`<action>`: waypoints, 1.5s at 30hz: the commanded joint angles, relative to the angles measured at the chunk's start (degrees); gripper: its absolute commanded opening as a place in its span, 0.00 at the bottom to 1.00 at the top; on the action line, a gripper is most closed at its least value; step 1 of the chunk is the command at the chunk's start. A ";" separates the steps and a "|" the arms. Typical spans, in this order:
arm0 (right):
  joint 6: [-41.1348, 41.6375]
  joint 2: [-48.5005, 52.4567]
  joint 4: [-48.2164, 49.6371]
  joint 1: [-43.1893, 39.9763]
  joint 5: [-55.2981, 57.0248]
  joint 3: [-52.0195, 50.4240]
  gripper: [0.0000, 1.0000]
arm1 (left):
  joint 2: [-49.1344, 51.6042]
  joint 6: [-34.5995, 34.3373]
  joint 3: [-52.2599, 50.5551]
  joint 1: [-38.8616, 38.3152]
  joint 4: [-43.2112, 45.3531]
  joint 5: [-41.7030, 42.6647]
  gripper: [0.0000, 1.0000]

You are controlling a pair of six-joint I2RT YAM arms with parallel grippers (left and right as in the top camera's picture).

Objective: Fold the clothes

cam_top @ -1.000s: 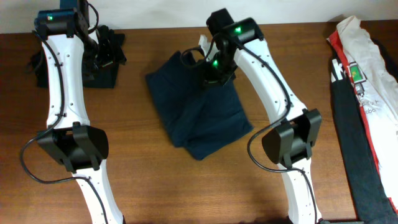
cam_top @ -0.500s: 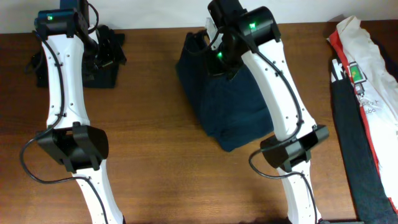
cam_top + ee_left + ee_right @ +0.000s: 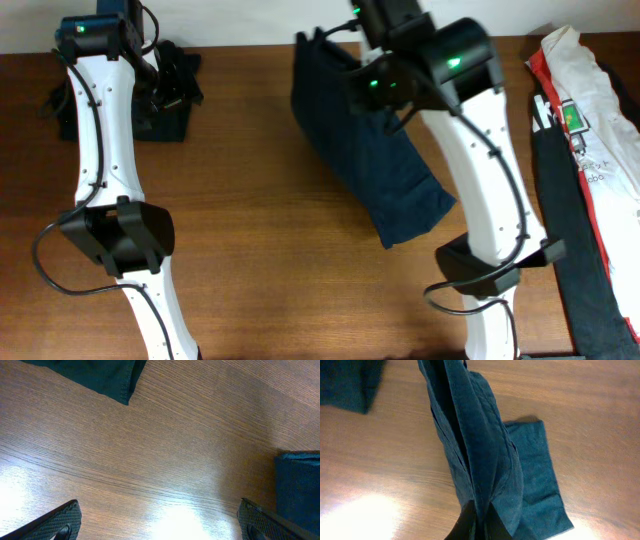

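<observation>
Navy shorts (image 3: 372,150) sit at the top centre of the wooden table (image 3: 250,260), pinched at one end by the right gripper (image 3: 477,519). Its fingers are pressed together on a bunched edge of the cloth. From the wrist view the fabric (image 3: 480,460) gathers into long soft folds running away from the fingers. The far end lies flat on the wood as a squared, doubled flap. From overhead the shorts stretch diagonally from the back edge of the table toward the middle, with the near corner resting on the surface. Plain dark blue, no print, a seam visible along one fold.

The left gripper (image 3: 160,522) has its fingers spread wide with nothing between them, only bare wood below. Two bits of dark cloth show in its view, one (image 3: 105,375) at the top edge and one folded block (image 3: 300,485) at the right. I cannot tell which garments these are.

A black pile (image 3: 170,105) sits at the back left corner under the left arm. A white-and-red printed shirt (image 3: 590,110) lies along the right edge, with a black garment (image 3: 572,250) beside it, touching.
</observation>
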 commanded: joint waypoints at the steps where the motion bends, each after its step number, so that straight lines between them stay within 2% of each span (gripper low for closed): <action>1: 3.23 -1.60 -0.35 -2.71 0.76 -5.27 0.04 | -1.62 0.09 0.72 0.04 -0.09 -0.66 0.99; 6: 6.54 -1.60 -0.35 -4.76 -1.84 -13.51 0.04 | -1.62 0.09 0.72 0.04 -0.09 -0.66 0.99; 14: 10.64 -1.66 -0.35 -7.08 -1.38 -19.69 0.04 | -1.62 0.09 0.72 0.04 -0.09 -0.66 0.99; 21: 10.78 -1.77 -0.35 -10.47 1.86 -26.88 0.04 | -1.62 0.11 0.72 0.04 -0.07 -0.68 0.99; 23: 10.78 -1.77 -0.35 -11.10 1.84 -29.62 0.17 | -1.62 0.11 0.72 0.04 -0.07 -0.68 0.99; 24: 10.75 -1.77 -0.35 -11.15 1.86 -31.06 0.30 | -1.62 0.11 0.72 0.04 -0.07 -0.68 0.99; 25: 10.75 -1.77 -0.35 -11.15 1.86 -32.22 0.57 | -1.62 0.11 0.72 0.04 -0.04 -0.68 0.99; 26: 10.75 -1.77 -0.37 -11.17 1.84 -33.07 0.80 | -1.62 0.11 0.72 0.04 -0.02 -0.68 0.99; 28: 10.69 -1.97 -0.35 -11.50 1.86 -33.16 0.88 | -1.62 0.11 0.72 0.04 0.02 -0.68 0.99; 29: 10.40 -2.95 -0.35 -12.31 1.86 -33.05 0.97 | -1.62 0.11 0.72 0.04 -0.04 -0.66 0.99; 34: 9.40 -8.02 -0.35 -16.92 -0.11 -33.07 0.99 | -1.62 0.09 0.72 0.04 0.00 -0.66 0.99; 38: 6.19 -7.58 -0.33 -19.04 -0.09 -34.82 1.00 | -1.62 0.09 0.72 0.00 0.11 0.24 0.98; 39: 6.19 -7.28 -0.11 -19.34 -0.07 -35.93 0.99 | -1.62 0.13 0.72 -0.11 -0.04 1.84 0.94; 40: 6.19 -6.99 0.48 -19.82 -0.07 -37.62 1.00 | -1.62 1.73 0.72 -0.48 -0.09 4.74 0.73; 41: 6.21 -6.64 0.85 -20.52 -0.11 -38.69 1.00 | -1.62 4.79 0.72 -1.22 -0.11 8.55 0.63; 42: 6.21 -6.27 1.01 -21.27 -0.17 -39.12 0.99 | -1.62 6.73 0.72 -2.21 -0.26 11.23 0.57; 45: 4.02 -4.98 1.14 -23.89 -5.29 -39.23 0.99 | -1.57 7.87 0.72 -7.21 -0.44 12.92 0.57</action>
